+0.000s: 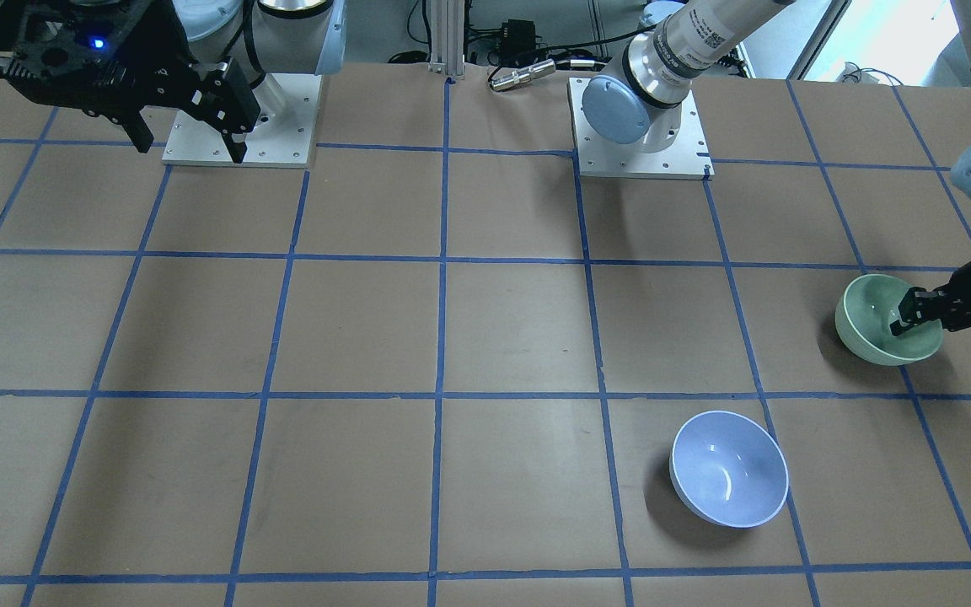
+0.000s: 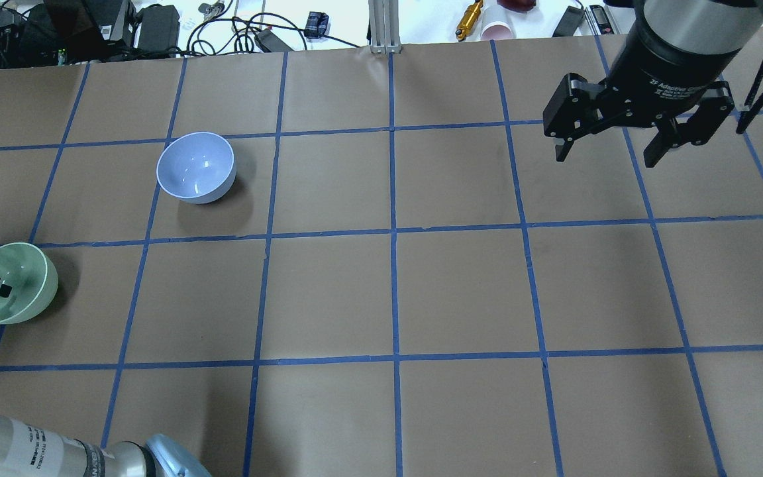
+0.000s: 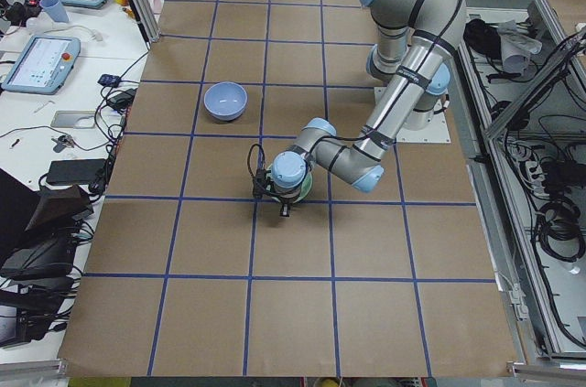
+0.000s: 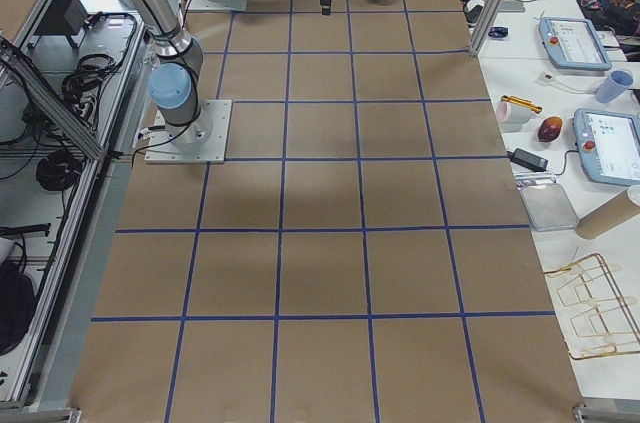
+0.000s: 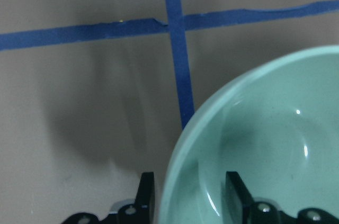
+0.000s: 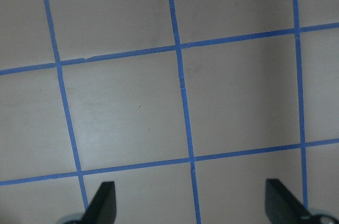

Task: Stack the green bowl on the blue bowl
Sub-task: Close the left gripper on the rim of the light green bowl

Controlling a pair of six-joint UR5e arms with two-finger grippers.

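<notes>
The green bowl (image 1: 873, 324) sits near the table's left edge; it also shows in the overhead view (image 2: 20, 281) and fills the left wrist view (image 5: 275, 128). My left gripper (image 5: 188, 195) straddles its rim, one finger inside and one outside, closing in on the wall. The bowl is still on the table. The blue bowl (image 1: 730, 468) stands upright and empty about one grid square away, farther from my base (image 2: 196, 165). My right gripper (image 2: 605, 159) is open and empty, high over the far right of the table.
The brown table (image 2: 395, 291) carries a blue tape grid. The two arm base plates (image 1: 237, 118) (image 1: 641, 126) stand at my edge. Cables, a cup and tools (image 2: 481, 20) lie beyond the far edge.
</notes>
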